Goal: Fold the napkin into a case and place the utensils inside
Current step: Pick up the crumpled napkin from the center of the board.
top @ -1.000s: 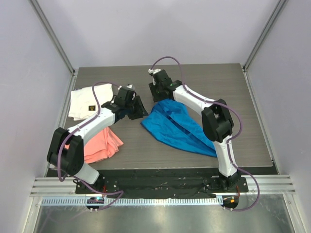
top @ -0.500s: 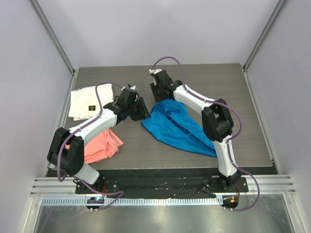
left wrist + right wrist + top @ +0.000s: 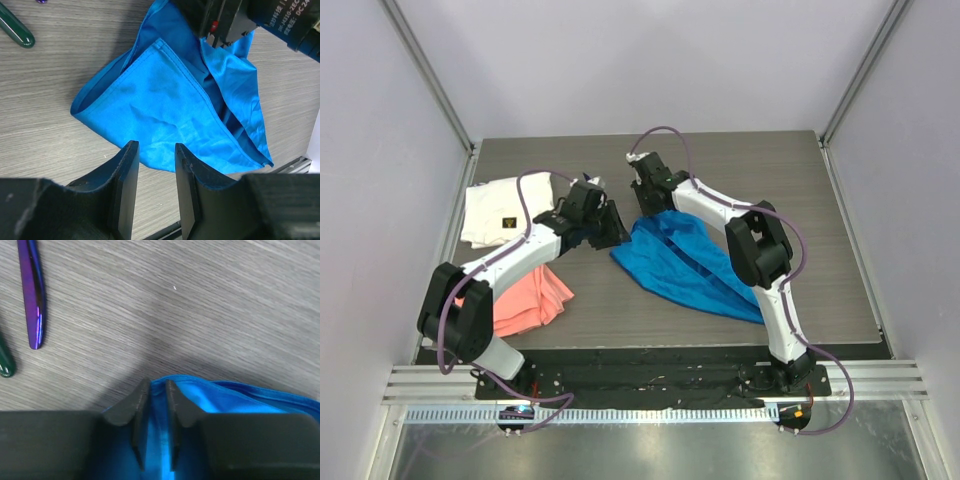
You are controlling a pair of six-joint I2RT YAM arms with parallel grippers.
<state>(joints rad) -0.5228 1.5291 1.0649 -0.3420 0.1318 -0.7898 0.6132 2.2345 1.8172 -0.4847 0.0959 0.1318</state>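
The bright blue napkin (image 3: 682,258) lies crumpled and partly folded at the table's middle. My right gripper (image 3: 156,383) is at its far corner, jaws drawn close with the cloth's hem (image 3: 172,382) pinched between them. My left gripper (image 3: 156,148) is open over bare table at the napkin's (image 3: 165,107) left edge, with nothing between its fingers. Of the utensils, the purple one (image 3: 32,290) and the tip of the dark green one (image 3: 4,362) lie on the wood left of the right gripper. The green handle (image 3: 16,32) also shows in the left wrist view. No case is formed.
A white cloth (image 3: 496,208) with a small dark label lies at the left. A salmon-pink cloth (image 3: 526,296) sits near the left arm's base. The right arm's wrist (image 3: 260,20) hangs over the napkin's far side. Side walls border the table.
The right gripper has narrowed onto the napkin's far corner and come down slightly. The left gripper moved a little right toward the napkin and is still moving.
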